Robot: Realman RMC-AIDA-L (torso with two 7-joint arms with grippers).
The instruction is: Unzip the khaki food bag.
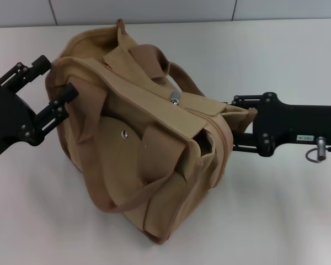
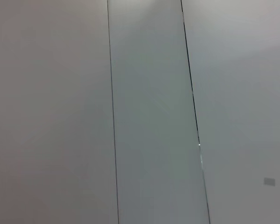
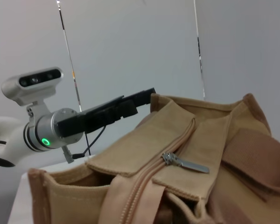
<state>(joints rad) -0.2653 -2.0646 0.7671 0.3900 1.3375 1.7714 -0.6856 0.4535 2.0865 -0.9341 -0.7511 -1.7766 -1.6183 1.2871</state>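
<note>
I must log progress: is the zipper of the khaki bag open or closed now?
Partly open. The metal pull sits midway along the khaki food bag; the teeth look joined on one side of it and parted on the other.

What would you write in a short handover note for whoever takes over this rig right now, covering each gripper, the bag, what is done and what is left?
Left gripper: open, fingers either side of the far left end of the khaki food bag, at its top edge.
Right gripper: at the bag's right end, fingertips hidden against the fabric; grip unclear.
Bag: on the white table, tipped toward the camera, handles flopped over.
Zipper pull: lying flat partway along the zipper; neither gripper holds it.
Done: arms positioned at both ends.
Left: secure the bag, take the pull, draw the zipper open.
</note>
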